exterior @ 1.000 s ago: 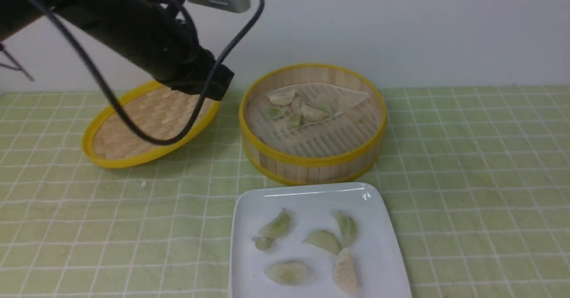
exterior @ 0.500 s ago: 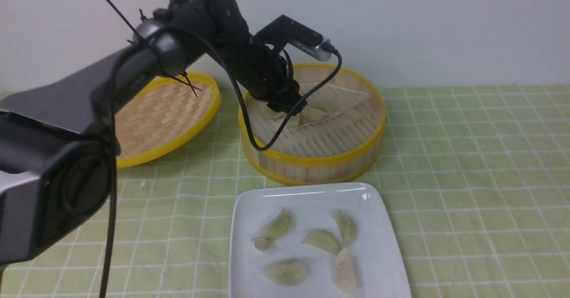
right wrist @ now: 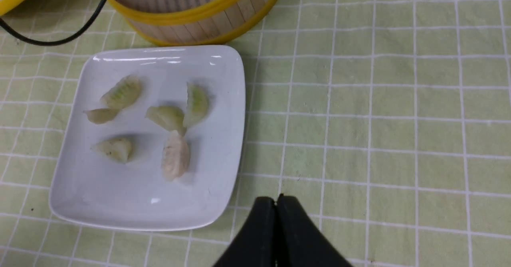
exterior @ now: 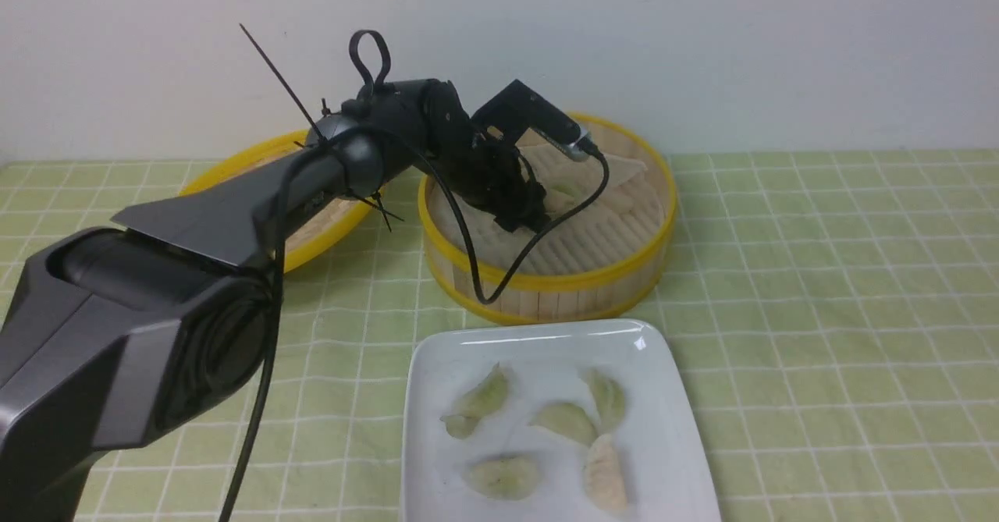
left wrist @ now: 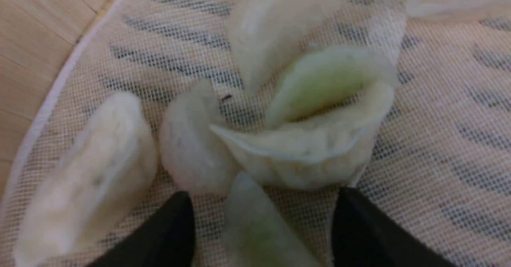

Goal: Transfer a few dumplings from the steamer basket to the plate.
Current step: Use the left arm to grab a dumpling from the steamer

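Left hand (left wrist: 263,203) spread wide inside basket (exterior: 546,280), pale green dumpling (left wrist: 259,239) framed between its fingers, right hand (right wrist: 276,201) pressed shut near plate (right wrist: 131,195), six dumplings (right wrist: 175,159) laid there.

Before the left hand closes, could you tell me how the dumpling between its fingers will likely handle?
The dumpling looks soft and thin-skinned, so a firm pinch would probably squash or tear it. It seems small and light, likely lifting easily. It lies against neighbouring dumplings on the mesh liner, so they may shift too.
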